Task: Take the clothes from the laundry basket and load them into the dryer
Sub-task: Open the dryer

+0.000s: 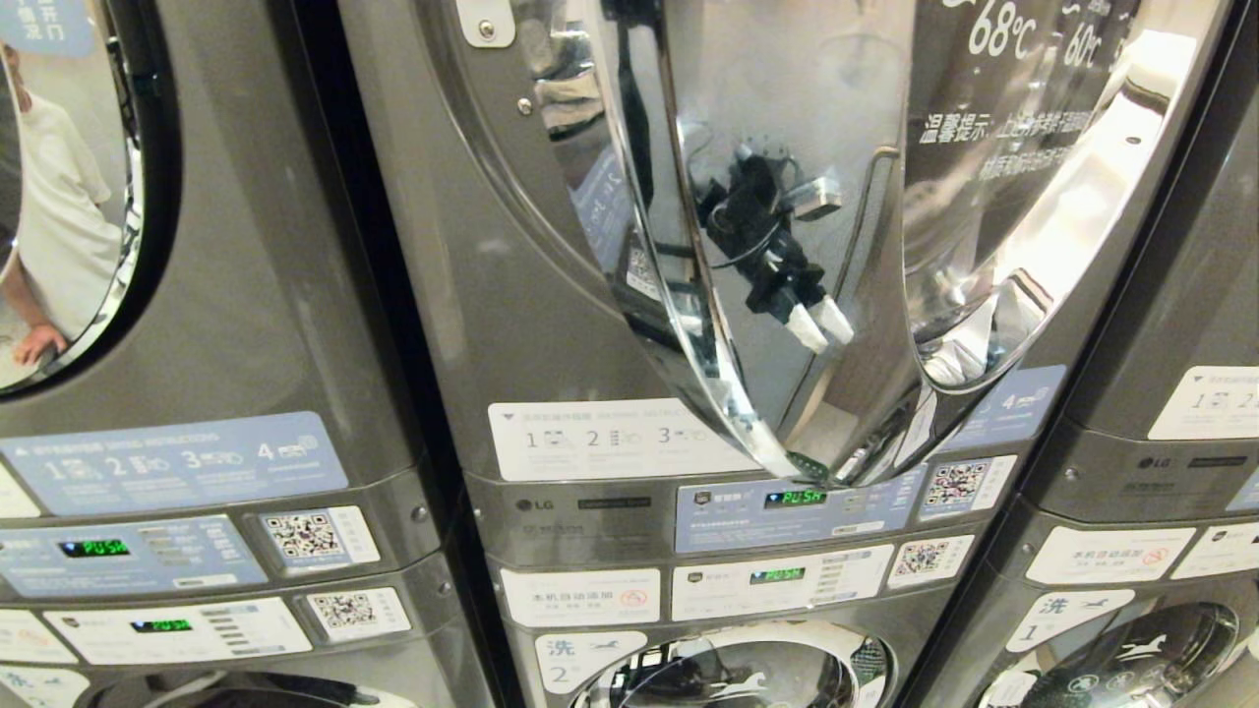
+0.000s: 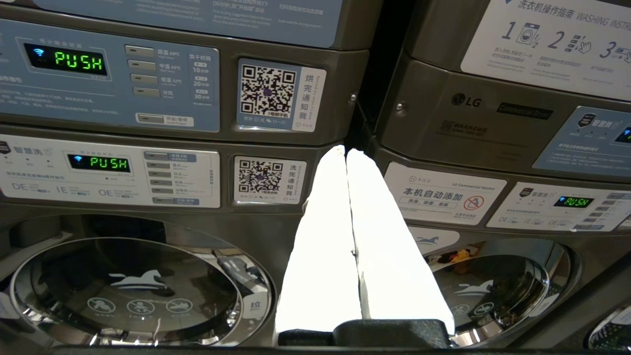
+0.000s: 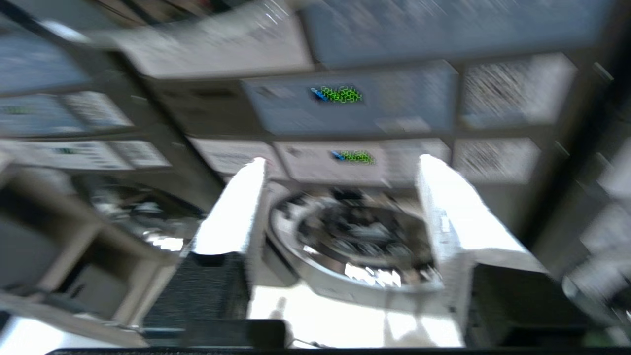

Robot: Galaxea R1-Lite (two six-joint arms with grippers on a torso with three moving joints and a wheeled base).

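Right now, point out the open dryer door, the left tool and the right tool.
Open dryer door [image 1: 866, 88], head view, chrome inner face.
Left tool [image 2: 346, 152], left wrist view, closed white fingers.
Right tool [image 3: 340, 165], right wrist view, open white fingers.

Grey dryer [image 1: 462, 324] with chrome door [image 1: 787, 295] (green display [image 1: 795, 498]), pale-blue label [image 1: 172, 462], white left claw [image 2: 346, 153].

Bright indoor light throws hard glare off the chrome dryer door [image 1: 787, 295] in the head view, which warps its reflections. In the left wrist view the picture is sharp, but the white fingers [image 2: 325, 246] are blown out. The right wrist view is smeared throughout by motion blur
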